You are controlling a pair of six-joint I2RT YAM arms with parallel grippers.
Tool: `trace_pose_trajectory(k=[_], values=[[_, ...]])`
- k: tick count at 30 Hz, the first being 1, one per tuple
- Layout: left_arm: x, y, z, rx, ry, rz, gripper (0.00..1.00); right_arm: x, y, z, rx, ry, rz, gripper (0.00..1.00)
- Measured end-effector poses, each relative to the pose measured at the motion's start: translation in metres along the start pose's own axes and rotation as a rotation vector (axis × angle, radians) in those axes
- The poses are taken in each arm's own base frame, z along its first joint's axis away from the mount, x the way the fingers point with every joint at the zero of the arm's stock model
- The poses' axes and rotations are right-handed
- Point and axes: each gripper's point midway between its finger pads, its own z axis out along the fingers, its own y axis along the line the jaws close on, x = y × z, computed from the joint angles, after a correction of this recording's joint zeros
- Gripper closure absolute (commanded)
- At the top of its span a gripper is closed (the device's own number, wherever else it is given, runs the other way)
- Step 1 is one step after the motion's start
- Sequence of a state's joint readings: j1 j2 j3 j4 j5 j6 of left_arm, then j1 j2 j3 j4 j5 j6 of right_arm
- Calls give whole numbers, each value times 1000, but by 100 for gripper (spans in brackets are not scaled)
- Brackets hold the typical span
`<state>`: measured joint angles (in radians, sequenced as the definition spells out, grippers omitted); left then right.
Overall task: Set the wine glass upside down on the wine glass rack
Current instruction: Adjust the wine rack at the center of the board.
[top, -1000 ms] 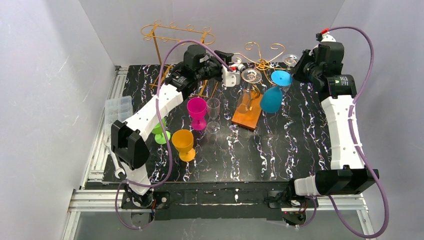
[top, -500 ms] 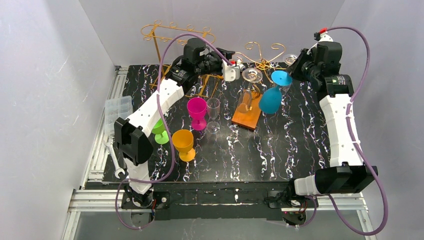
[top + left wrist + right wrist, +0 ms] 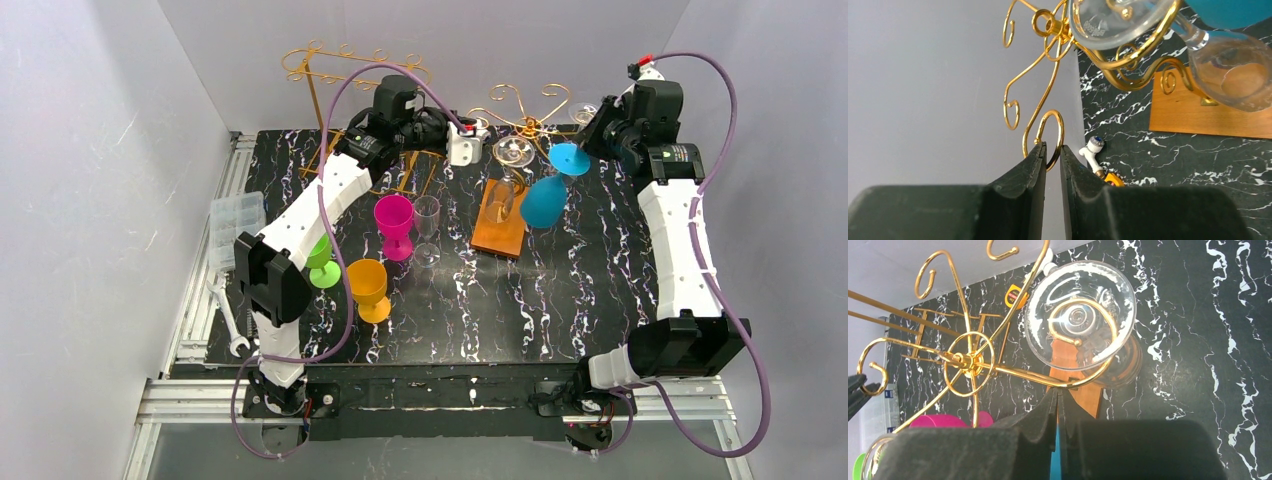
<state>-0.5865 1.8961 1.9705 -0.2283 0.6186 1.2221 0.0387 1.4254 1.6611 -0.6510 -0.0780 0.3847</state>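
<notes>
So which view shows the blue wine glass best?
The top external view: the whole blue wine glass shows there, upside down. Left wrist catches only its edge; right wrist, a blue sliver between its fingers.

Colours on desk (image 3: 560, 300): black slab, white marble veining. Scrolled wine glass rack (image 3: 962, 360) gold wire; its wooden base (image 3: 499, 225) orange-brown. Opaque wine glass (image 3: 543, 200) turquoise blue; neighbouring glass (image 3: 513, 152) clear. Three more: magenta goblet (image 3: 393, 222), orange goblet (image 3: 367, 285), green goblet (image 3: 323, 275). Left arm (image 3: 300, 222), right arm (image 3: 678, 240) white, black joints.
</notes>
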Motion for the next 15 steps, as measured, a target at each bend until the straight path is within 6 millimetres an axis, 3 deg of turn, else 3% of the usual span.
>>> trace_pose_trajectory(k=[10, 15], values=[[-10, -6, 3, 27, -43, -4, 85, -4, -5, 3, -2, -3, -9, 91], [-13, -8, 4, 33, -61, -18, 68, -8, -6, 8, -5, -7, -15, 91]])
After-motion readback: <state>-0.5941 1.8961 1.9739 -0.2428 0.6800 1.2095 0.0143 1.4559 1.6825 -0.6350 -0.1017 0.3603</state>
